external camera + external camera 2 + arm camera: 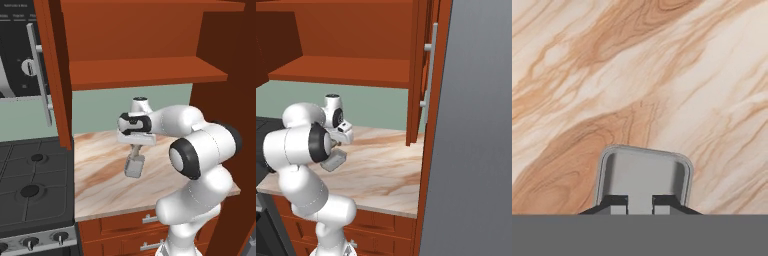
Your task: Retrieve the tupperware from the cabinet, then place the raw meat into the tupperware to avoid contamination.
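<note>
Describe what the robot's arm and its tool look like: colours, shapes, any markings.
The arm is glossy white, built of fat rounded links joined by black ring-shaped joints, with a round black joint face towards the left base view. The wrist carries a short white cylinder with a dark cap. The tool is a white block with two small dark, squarish fingertips. No cables or markings are visible.

The white arm folded forward at its elbow, wrist pointed down, and the tool (134,159) was clamped nearly closed.
</note>
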